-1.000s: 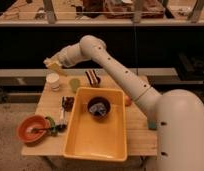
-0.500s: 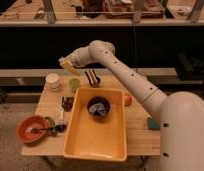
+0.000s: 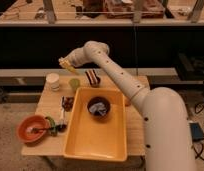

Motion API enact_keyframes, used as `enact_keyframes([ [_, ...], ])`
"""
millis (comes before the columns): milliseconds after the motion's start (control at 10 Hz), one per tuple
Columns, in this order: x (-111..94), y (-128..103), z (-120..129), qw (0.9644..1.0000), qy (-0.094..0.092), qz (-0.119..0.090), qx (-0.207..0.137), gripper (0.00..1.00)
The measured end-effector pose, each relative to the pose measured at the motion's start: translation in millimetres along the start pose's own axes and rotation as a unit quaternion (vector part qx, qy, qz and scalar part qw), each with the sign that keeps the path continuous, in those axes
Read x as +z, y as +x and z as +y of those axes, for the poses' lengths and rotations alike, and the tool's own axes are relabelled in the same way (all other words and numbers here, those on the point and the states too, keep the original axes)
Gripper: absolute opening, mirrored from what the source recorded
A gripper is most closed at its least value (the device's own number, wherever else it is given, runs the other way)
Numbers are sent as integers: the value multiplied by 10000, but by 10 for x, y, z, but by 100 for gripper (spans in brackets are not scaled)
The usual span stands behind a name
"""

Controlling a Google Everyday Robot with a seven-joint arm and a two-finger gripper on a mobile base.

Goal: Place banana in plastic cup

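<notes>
Large yellow plastic tray (image 3: 95, 142): nearest, on the light wooden counter (image 3: 45, 102); holds a dark round bowl (image 3: 99, 106).
Orange round bowl (image 3: 31, 128): front left of the counter, beside the tray.
White ribbed cup (image 3: 53, 81): back left.
Small pale yellow-green translucent plastic cup (image 3: 74, 84): upright, just right of the white cup, touching nothing.
Dark striped object (image 3: 92, 77): just right of the plastic cup.
White robot arm (image 3: 117, 75): crosses above the tray's right rear corner.
Hand (image 3: 70, 63): raised above the plastic cup, closed on the slim yellow banana (image 3: 65, 63), which hangs down, tilted.
Change: hand has swung right, from above the white cup towards the plastic cup.
</notes>
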Motion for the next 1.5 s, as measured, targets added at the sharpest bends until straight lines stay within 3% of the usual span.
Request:
enact_keyframes([
  [200, 196, 35, -44, 9999, -86, 55, -21, 0],
  [600, 368, 330, -51, 9996, -244, 27, 103, 0],
  [1500, 398, 478, -67, 9988, -454, -113, -108, 0],
])
